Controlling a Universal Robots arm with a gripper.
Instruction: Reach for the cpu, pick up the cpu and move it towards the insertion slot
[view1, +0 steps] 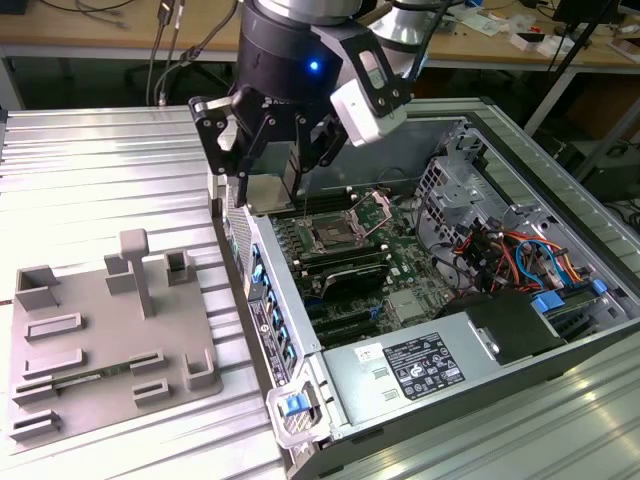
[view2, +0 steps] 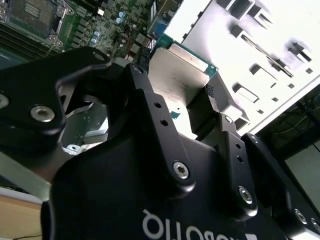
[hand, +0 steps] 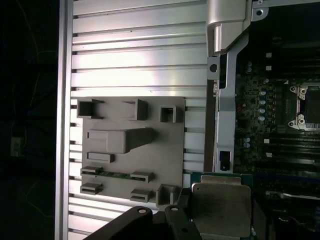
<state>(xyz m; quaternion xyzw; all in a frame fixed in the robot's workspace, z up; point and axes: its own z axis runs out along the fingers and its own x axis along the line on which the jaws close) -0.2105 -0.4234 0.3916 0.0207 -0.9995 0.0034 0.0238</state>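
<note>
the gripper (view1: 268, 178) hangs above the far end of the left wall of the open computer case (view1: 300, 330), its black fingers (view1: 240, 150) closed in on the cpu (view1: 268, 190), which it carries clear of any surface. in the second wrist view the cpu (view2: 181, 75) sits clamped between the dark fingers (view2: 150, 110), silvery lid facing the camera with a greenish rim along its far edge. in the first wrist view the cpu (hand: 220, 207) again shows its metal lid and green border, held at the fingers' tips (hand: 170, 220) over the case edge.

the slot (view1: 328, 237) lies on the motherboard (view1: 400, 260) inside the case, at about 4 o'clock from the cpu in the exterior view and near it; its metal frame is swung open with a dark centre showing. the slot (hand: 306, 107) also appears in the first wrist view, apart from the chip, and in the second wrist view (view2: 32, 15).

the grey tray (view1: 110, 335) rests on the ribbed metal table (view1: 90, 170) at about 8 o'clock from the gripper, well apart from it.
</note>
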